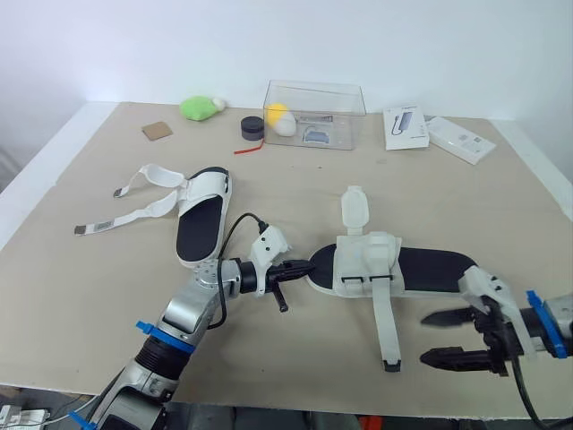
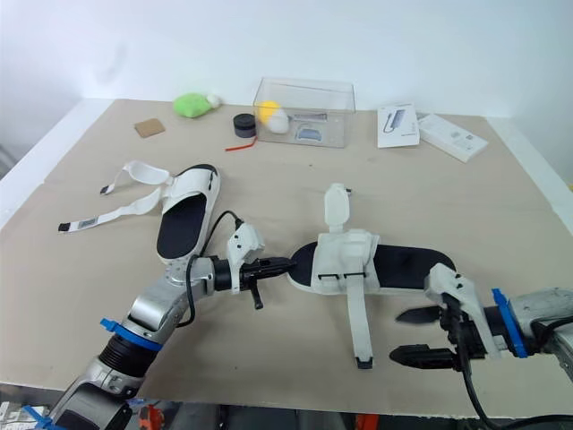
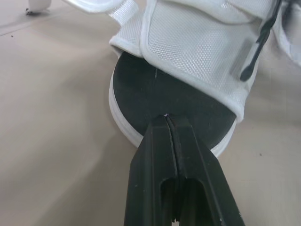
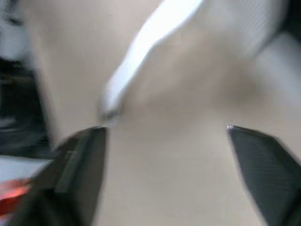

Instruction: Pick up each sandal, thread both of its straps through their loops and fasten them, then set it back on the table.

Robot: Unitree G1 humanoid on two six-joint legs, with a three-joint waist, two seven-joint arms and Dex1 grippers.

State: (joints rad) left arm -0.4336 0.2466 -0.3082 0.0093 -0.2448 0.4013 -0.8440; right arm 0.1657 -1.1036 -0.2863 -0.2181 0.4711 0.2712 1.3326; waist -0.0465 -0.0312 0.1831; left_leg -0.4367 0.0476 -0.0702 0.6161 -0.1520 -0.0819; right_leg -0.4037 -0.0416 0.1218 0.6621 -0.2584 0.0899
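A white mesh sandal with a black foam insole (image 1: 363, 262) lies mid-desk (image 1: 295, 188), both flat straps unfastened. The left claw (image 1: 303, 267), closed on nothing, touches the sandal's toe rim. The right claw (image 1: 430, 339) gapes beside its long limp strap (image 1: 387, 327). This looks like the strap-fastening step; next, grip the long strap with the right claw. A matching second sandal (image 1: 201, 224) lies beyond the toe.

Both eye views look down over the table (image 1: 72, 296) from its near edge; each wrist camera sits close, facing the near sandal (image 1: 430, 269).
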